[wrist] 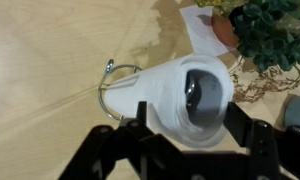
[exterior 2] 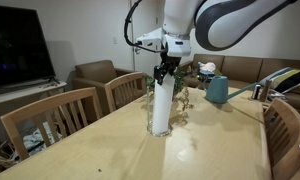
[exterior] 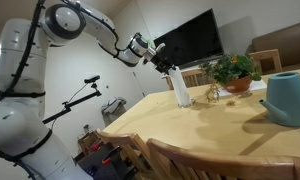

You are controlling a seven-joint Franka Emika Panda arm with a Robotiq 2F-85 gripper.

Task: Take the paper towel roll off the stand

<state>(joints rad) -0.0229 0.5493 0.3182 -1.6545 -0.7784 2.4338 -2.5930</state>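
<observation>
Pincer (wrist: pixel 187 128) releases the white cylindrical paper towel roll (wrist: pixel 162 95) at its hollow top.

A long pale wooden table (exterior 2: pixel 100 150) fills the middle of the room, its top glossy under soft, even light. Wooden slat-back chairs (exterior 2: pixel 52 118) line one side, and there's another chair back (exterior: pixel 185 160) right up close in an exterior view. A big dark television (exterior: pixel 190 38) stands out against the plain light wall (exterior 2: pixel 90 30), screen off. Below it runs a low white shelf (exterior 2: pixel 20 98). Behind the chairs sits a brown armchair (exterior 2: pixel 90 72), and a brown sofa (exterior 2: pixel 245 68) lines the far wall.
</observation>
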